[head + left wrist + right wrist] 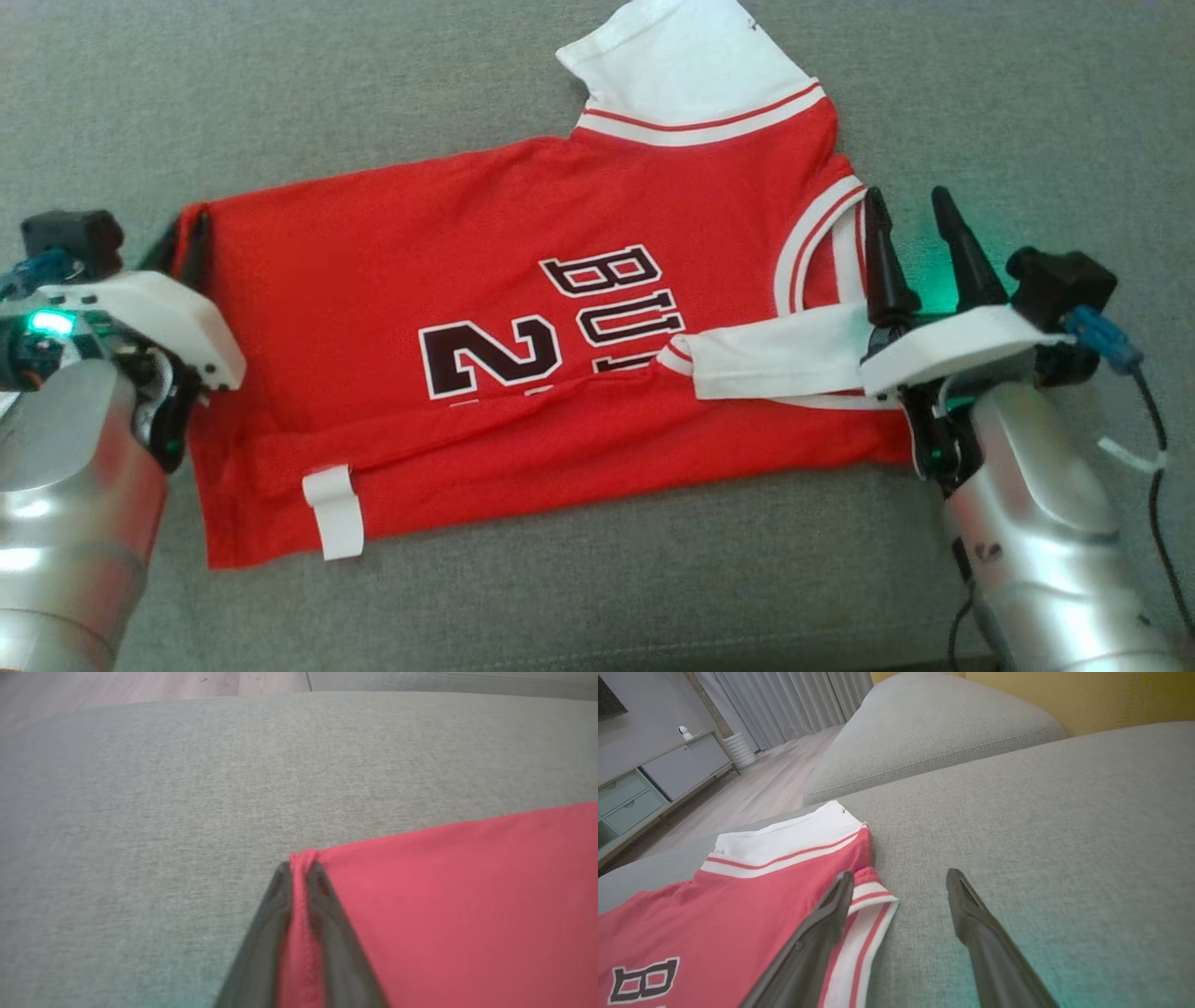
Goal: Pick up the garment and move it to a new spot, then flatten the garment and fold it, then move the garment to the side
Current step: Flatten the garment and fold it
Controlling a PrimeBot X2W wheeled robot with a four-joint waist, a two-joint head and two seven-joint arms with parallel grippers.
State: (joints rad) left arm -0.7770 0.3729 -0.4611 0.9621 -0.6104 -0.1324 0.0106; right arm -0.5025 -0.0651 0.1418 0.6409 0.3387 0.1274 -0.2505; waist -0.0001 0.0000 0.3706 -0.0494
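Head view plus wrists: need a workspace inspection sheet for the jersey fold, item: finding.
Surface: grey sofa cushion, plain fabric.
Job's things: red jersey lying across it, near edge folded over, white sleeve folded onto the front; white label at the hem.
Clutter: nothing seen.
Hands: left hand pinching the jersey's hem corner; right hand open, one finger over the armhole trim, the other over bare cushion.
Cables: black cable with blue connector at the right wrist.
Surroundings: wood floor, curtains, drawer cabinet.
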